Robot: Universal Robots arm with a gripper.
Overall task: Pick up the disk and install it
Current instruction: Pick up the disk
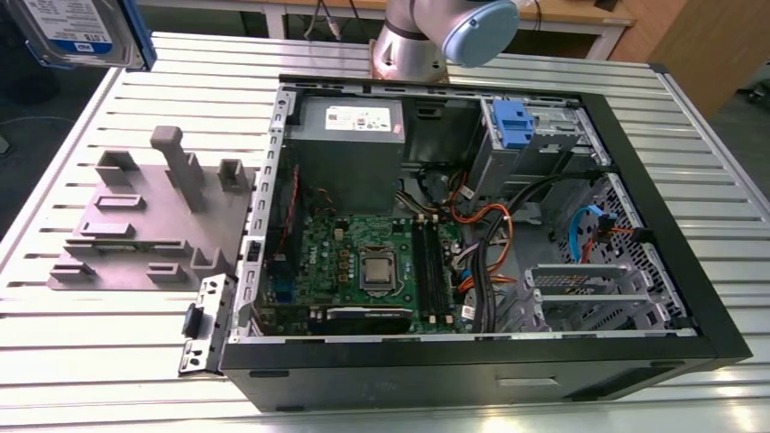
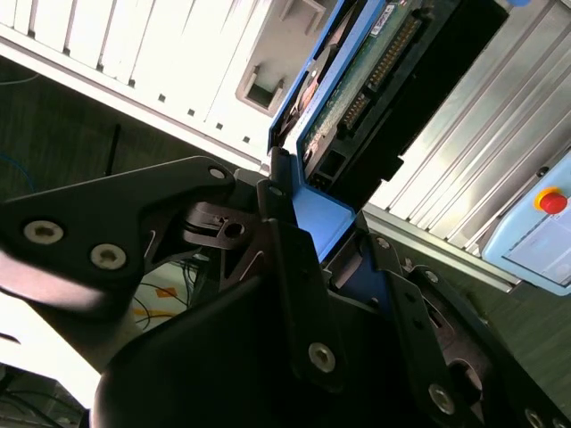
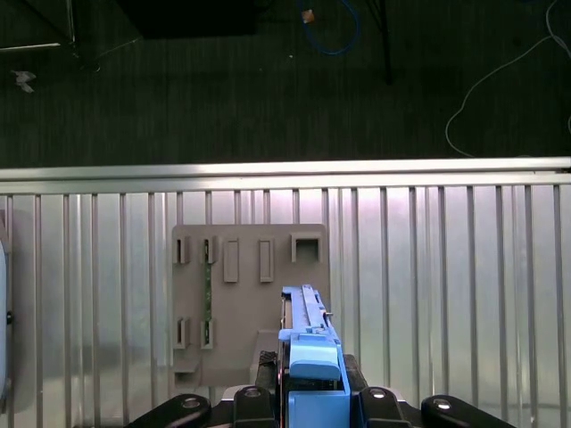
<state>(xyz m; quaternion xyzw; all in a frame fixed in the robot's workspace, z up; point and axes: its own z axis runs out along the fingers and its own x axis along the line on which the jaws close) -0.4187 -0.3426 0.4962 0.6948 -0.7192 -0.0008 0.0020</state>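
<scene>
The disk (image 1: pixel 82 32) hangs high above the table's far corner on the exterior view's left, its white-and-blue label facing the camera and its blue bracket along one edge. In the second wrist view my gripper (image 2: pixel 326 236) is shut on the blue bracket (image 2: pixel 328 217), with the disk's green circuit board (image 2: pixel 370 67) reaching away from the black fingers (image 2: pixel 284 241). The first wrist view shows the disk (image 3: pixel 305 330) edge-on, held over the grey fixture plate (image 3: pixel 236 303). The open computer case (image 1: pixel 481 234) lies on the table, its drive bay with a blue latch (image 1: pixel 511 122) at the far side.
A grey fixture plate (image 1: pixel 144 221) with upright posts lies beside the case on the exterior view's left. The arm's base (image 1: pixel 416 45) stands behind the case. The slatted metal table (image 1: pixel 722 180) ends close to the case. A pendant with a red button (image 2: pixel 552 201) lies nearby.
</scene>
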